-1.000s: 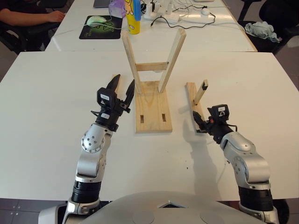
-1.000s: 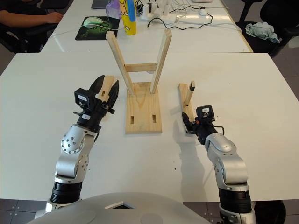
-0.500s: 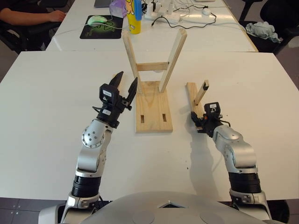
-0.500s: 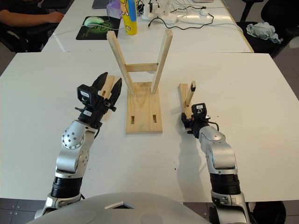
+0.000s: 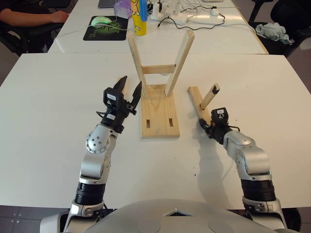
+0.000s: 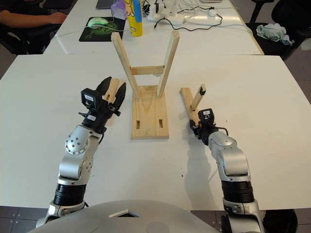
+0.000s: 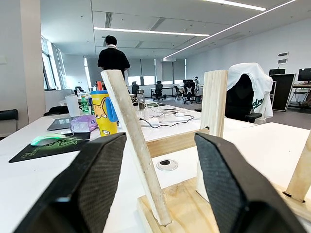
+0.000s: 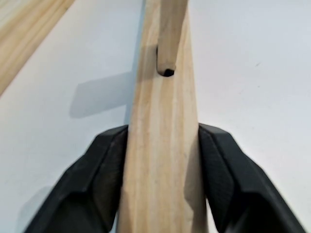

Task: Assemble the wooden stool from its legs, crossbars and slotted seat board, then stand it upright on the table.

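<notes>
**Q:** How were the grippers found, and for what reason?

**A:** The right gripper point(image 5: 208, 127) was found clenched on the near end of the loose leg point(image 5: 199, 101), which lay on the table point(image 5: 48, 97) just right of the seat board point(image 5: 160, 114). The end grip was judged to keep the leg's crossbar stub point(image 5: 210, 95) unobstructed. The left gripper point(image 5: 131, 83) was held with jaws partly open, nothing grasped, just left of the board and facing the standing frame. It was judged to be readied for taking the loose leg from the right gripper.

**Q:** How was the stool itself recorded?

**A:** Pale, unfinished wood was noted. The seat board lay flat at the table's centre. Two legs joined by a crossbar point(image 5: 158, 69) stood in its far slots, spreading apart towards the top. The two near slots point(image 5: 159, 122) were unfilled. The stub on the loose leg was tilted up and away to the far right. A further wooden piece point(image 6: 112, 89) was glimpsed between the left fingers. Assembly was judged roughly half done.
</notes>
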